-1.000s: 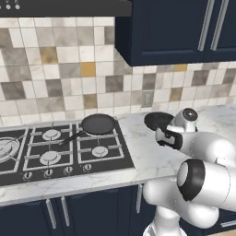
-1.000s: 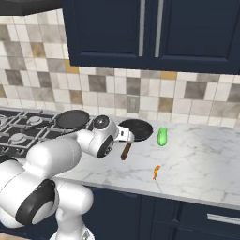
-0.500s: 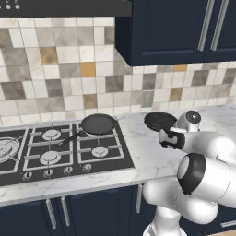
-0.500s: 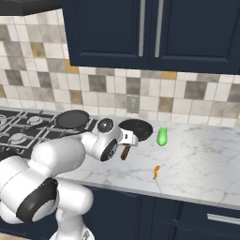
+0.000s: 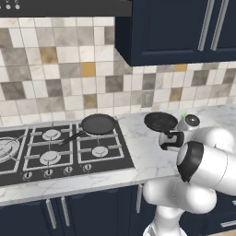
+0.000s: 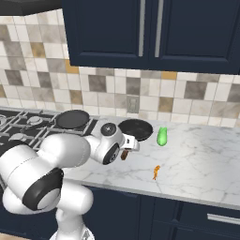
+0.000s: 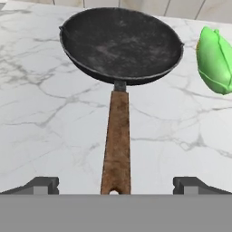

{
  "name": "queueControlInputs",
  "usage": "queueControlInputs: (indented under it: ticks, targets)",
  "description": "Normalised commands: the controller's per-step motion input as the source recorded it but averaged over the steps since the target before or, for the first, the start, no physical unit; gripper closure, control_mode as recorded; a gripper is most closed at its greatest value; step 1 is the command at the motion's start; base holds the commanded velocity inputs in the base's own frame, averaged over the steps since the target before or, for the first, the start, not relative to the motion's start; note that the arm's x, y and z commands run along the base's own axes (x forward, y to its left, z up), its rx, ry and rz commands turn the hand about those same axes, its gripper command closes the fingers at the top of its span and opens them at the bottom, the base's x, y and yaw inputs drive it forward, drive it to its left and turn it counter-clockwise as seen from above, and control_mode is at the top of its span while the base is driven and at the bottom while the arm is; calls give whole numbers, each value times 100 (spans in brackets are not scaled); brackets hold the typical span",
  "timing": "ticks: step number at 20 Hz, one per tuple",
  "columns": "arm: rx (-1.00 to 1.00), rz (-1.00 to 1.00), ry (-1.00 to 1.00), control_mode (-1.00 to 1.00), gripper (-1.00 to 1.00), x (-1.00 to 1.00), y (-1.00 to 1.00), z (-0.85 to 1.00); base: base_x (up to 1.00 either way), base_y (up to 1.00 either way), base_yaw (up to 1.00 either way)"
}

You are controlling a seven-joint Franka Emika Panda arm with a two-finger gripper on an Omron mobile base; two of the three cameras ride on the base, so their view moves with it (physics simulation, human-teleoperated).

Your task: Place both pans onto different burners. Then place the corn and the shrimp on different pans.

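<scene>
Since one pan (image 5: 98, 123) is already sitting on a rear burner (image 5: 100, 151) at the centre of the left base view, we are lining our gripper (image 7: 116, 185) up on the wooden-handled pan (image 7: 121, 44) on the counter (image 7: 41, 113), fingers spread wide either side of its handle, gripping nothing. Corn (image 7: 215, 60) is lying just beside it at the right edge; the shrimp (image 6: 156, 172) is waiting lower right in the right base view.

**Kitchen surroundings**

A white marble counter (image 6: 197, 164) runs under dark navy upper cabinets (image 6: 154, 28) with silver bar handles. The wall behind carries a mottled tile backsplash (image 5: 55, 69) holding a small outlet plate (image 6: 133, 105). A range hood (image 5: 60, 7) hangs upper left; navy lower cabinets (image 5: 92, 212) stand beneath.
</scene>
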Motion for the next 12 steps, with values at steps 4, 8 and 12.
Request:
queueControlInputs:
  ticks: [4, 8, 12]
  targets:
    - [0, 0, 0, -100, -100, 0, -5, -8, 0, 0, 0]
    - [0, 0, 0, -100, -100, 3, -8, -17, 0, 0, 0]
    - [0, 0, 0, -100, -100, 10, -8, -28, 0, 0, 0]
